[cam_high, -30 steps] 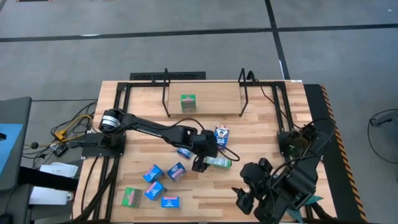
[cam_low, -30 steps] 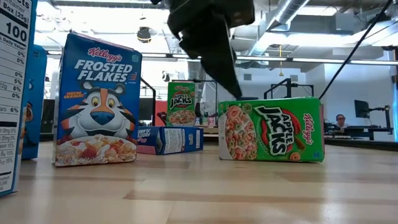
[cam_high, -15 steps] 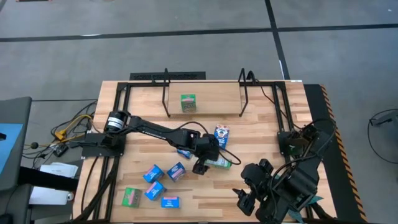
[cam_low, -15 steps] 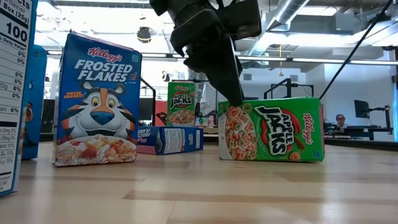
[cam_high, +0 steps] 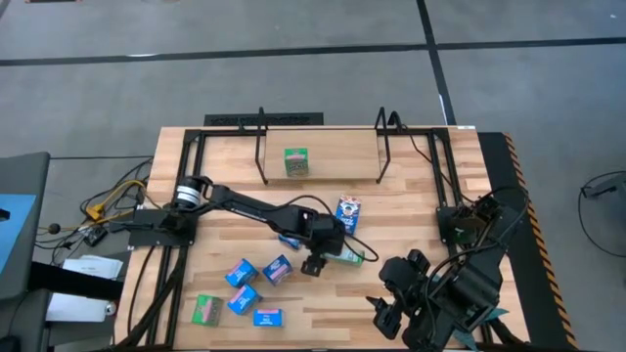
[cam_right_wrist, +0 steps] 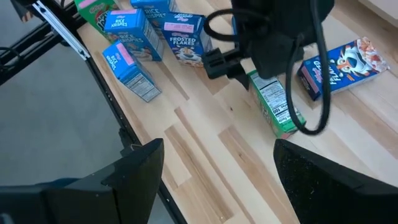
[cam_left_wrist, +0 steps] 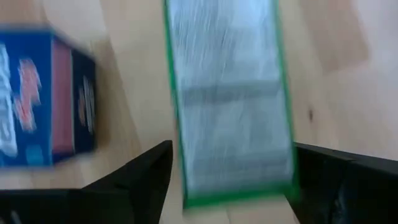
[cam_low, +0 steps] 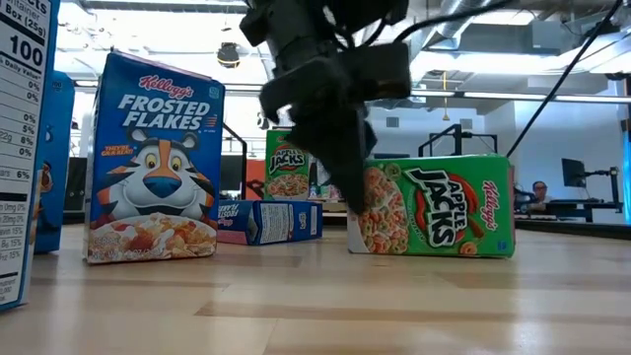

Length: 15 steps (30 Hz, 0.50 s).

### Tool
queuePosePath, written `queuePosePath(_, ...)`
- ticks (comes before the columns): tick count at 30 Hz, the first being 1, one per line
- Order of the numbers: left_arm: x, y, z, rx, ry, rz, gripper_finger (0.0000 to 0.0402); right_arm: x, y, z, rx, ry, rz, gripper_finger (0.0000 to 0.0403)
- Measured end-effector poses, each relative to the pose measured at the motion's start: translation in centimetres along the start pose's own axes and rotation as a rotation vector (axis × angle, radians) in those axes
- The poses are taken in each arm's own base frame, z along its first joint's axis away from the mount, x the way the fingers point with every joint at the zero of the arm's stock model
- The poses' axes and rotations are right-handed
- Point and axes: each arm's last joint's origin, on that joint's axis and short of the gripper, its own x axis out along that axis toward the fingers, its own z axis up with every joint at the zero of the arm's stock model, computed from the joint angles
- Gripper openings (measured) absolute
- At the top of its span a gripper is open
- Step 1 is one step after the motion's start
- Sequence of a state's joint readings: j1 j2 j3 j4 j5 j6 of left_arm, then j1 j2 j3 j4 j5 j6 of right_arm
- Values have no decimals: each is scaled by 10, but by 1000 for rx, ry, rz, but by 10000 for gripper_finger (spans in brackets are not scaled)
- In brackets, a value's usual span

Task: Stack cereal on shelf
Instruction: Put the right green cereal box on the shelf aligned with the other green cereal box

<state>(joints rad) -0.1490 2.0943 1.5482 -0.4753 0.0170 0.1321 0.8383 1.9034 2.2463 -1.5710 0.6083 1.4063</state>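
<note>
- A green cereal box (cam_high: 345,255) lies on its side near the middle of the table (cam_high: 411,205), and the left gripper (cam_high: 320,258) is down over one end of it.
- In the left wrist view the box's panel (cam_left_wrist: 230,106) lies between the two dark fingers (cam_left_wrist: 140,177), one on each side. The fingers are spread about the box's width; whether they press on it I cannot tell.
- The left arm reaches from its base at the table's left edge out to the middle, wrist bent down.
- The right gripper (cam_high: 383,313) waits near the front right corner, fingers wide apart and holding nothing.
- The low view reads "APPLE JACKS" on the green box (cam_low: 434,205), and "Kellogg's FROSTED FLAKES" on an upright blue box (cam_low: 153,158).
- Another green box (cam_high: 295,161) stands on the shelf (cam_high: 337,147) at the back of the table.
- More small boxes (cam_high: 245,288) are scattered near the front left.
</note>
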Motion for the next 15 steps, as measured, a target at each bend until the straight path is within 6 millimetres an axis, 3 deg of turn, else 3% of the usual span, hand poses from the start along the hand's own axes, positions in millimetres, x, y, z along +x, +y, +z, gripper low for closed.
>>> queuePosePath(15,-2,0,1,-24,-7,-23,183,0,0,0,0,0,0,326)
